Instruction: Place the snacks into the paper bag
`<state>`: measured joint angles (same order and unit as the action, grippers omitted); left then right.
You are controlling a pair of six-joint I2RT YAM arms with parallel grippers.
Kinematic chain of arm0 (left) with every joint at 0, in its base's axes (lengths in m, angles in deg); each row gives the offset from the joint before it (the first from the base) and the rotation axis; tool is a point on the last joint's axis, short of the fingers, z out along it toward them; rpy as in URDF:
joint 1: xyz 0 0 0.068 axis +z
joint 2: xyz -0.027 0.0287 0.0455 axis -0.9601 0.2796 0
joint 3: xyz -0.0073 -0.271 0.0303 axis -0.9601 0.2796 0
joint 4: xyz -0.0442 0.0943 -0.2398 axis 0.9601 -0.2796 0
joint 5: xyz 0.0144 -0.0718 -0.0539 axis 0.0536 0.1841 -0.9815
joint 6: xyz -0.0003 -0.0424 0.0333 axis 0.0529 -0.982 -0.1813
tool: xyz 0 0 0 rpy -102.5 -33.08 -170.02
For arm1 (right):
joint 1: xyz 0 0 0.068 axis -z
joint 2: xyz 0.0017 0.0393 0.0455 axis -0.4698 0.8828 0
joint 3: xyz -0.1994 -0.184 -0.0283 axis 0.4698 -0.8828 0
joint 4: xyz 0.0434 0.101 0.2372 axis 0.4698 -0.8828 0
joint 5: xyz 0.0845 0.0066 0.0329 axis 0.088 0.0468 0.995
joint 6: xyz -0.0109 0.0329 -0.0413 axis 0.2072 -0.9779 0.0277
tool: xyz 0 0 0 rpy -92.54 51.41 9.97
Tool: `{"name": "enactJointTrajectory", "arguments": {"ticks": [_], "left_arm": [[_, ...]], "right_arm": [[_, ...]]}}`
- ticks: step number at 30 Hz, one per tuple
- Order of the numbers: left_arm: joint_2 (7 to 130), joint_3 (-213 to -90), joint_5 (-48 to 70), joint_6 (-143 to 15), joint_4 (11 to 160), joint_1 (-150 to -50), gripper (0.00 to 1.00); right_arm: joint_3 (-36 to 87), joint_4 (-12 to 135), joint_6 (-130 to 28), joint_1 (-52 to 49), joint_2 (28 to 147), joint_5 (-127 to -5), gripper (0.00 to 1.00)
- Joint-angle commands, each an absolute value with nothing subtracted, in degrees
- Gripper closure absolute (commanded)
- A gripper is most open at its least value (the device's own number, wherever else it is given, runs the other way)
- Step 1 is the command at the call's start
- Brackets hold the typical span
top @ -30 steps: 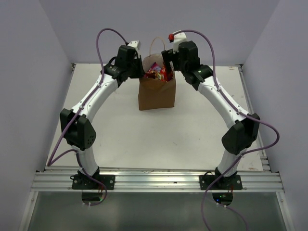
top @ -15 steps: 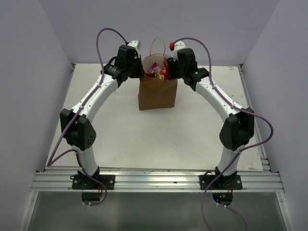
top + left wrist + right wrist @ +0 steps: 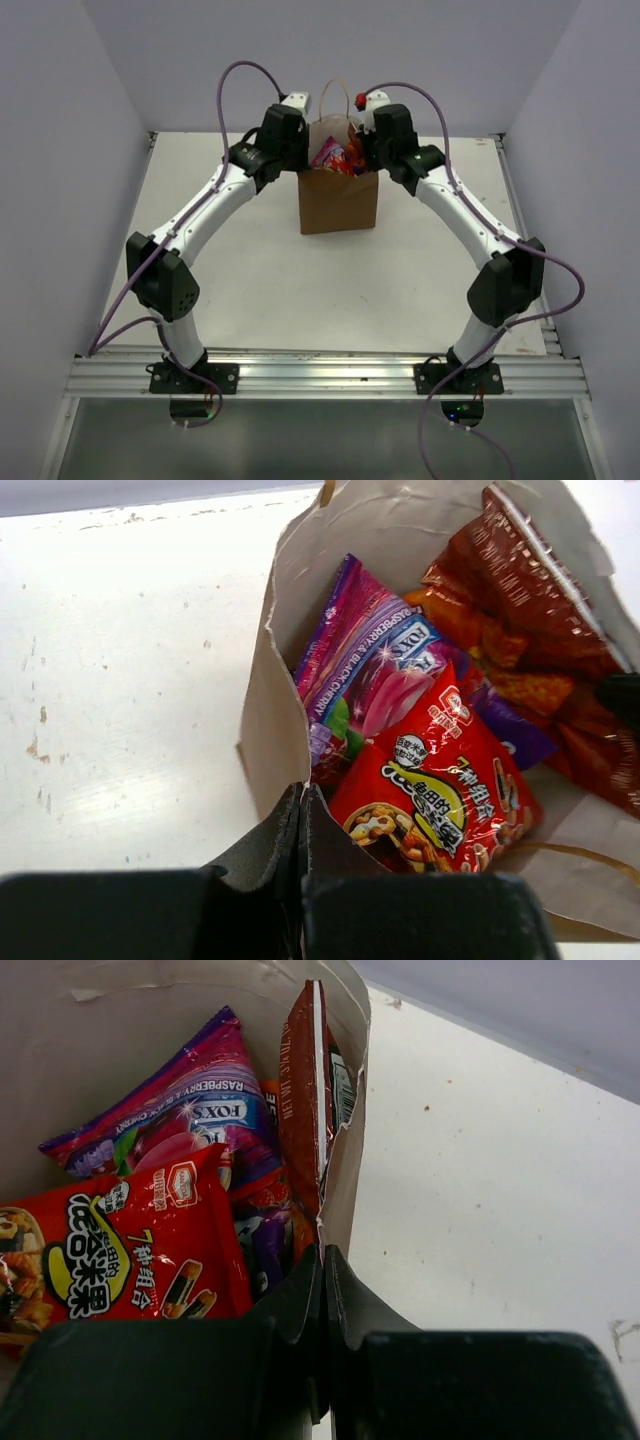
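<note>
Left to right, as I see it from the console. The left gripper (image 3: 303, 815) is clamped on the left rim of the paper bag (image 3: 338, 203), its fingers pressed together with the paper wall between them. The bag stands upright on the worktop (image 3: 250, 270), toward the far edge, and it now sits a little further right than half a second ago, the left arm having reached across with it. Inside, seen from the left wrist, the purple-pink packet (image 3: 372, 655) leans against the left wall, the red candy packet (image 3: 440, 780) lies over its lower end, and the Doritos bag (image 3: 520, 580) stands along the right wall. I cannot pick out a fourth, smaller packet with certainty among these. The right gripper (image 3: 322, 1265) is likewise closed on the right rim, just beside the Doritos bag's edge, whereas a second ago it was higher, above the opening. No snack is visible on the worktop in the overhead view. I judge the packing done or nearly so: both grippers now only hold the mouth, and the shift suggests the bag is being squared or repositioned.
</note>
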<state>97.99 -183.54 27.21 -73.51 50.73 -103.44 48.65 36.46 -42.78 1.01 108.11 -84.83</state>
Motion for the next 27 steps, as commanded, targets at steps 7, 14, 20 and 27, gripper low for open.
{"name": "enactJointTrajectory", "arguments": {"ticks": [7,14,20,27], "left_arm": [[85.4,-179.0,36.8,-74.7,46.3,-110.1,1.0],[77.9,-175.7,43.1,-79.6,40.4,-116.1,1.0],[73.3,-170.3,44.6,-84.3,37.6,-120.8,1.0],[68.9,-159.9,46.1,-88.8,38.3,-124.4,1.0]], "right_arm": [[48.1,25.5,-43.1,-5.5,89.1,-88.5,1.0],[44.8,16.0,-48.9,-12.7,81.1,-91.9,1.0],[40.5,12.2,-53.2,-15.8,76.9,-94.0,1.0],[27.3,15.4,-57.6,-16.5,72.2,-92.1,1.0]]}}
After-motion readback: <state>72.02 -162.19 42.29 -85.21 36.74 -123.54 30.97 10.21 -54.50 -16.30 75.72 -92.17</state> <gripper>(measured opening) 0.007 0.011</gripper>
